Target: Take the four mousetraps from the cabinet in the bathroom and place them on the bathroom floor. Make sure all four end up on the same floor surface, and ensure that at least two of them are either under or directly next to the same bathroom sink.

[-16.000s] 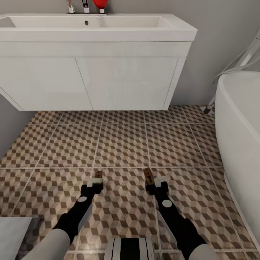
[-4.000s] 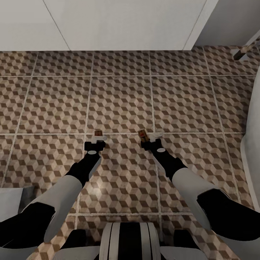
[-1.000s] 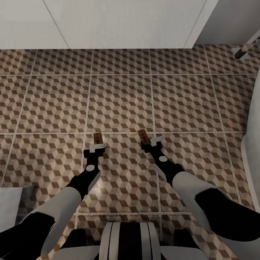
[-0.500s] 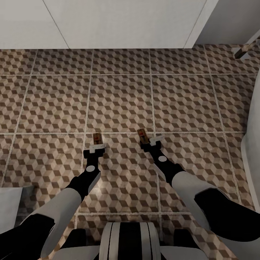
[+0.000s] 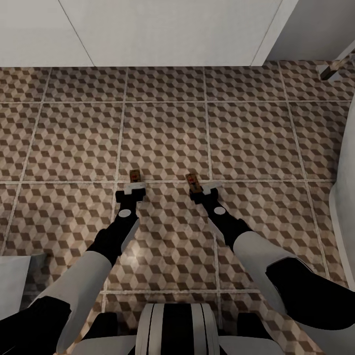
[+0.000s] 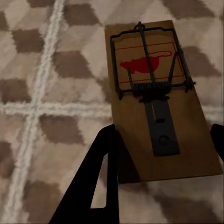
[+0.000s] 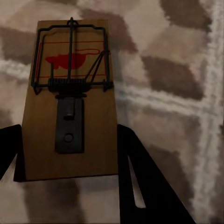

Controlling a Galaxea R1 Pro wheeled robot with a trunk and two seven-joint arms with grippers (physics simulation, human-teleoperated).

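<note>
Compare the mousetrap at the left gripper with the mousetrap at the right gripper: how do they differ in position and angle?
In the head view, the left mousetrap points straight away from the robot, while the right mousetrap is slightly turned, its far end leaning left. The left one lies just right of a grout crossing; the right one lies across a grout line beside another crossing. Both are brown wooden boards with a red mouse print and dark wire, each sitting between its gripper's fingers over the bathroom floor.

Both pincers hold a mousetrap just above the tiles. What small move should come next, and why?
Probably open both pincers. The left mousetrap and the right mousetrap look low over the bathroom floor, in front of the white vanity, so releasing should leave them beside it.
</note>
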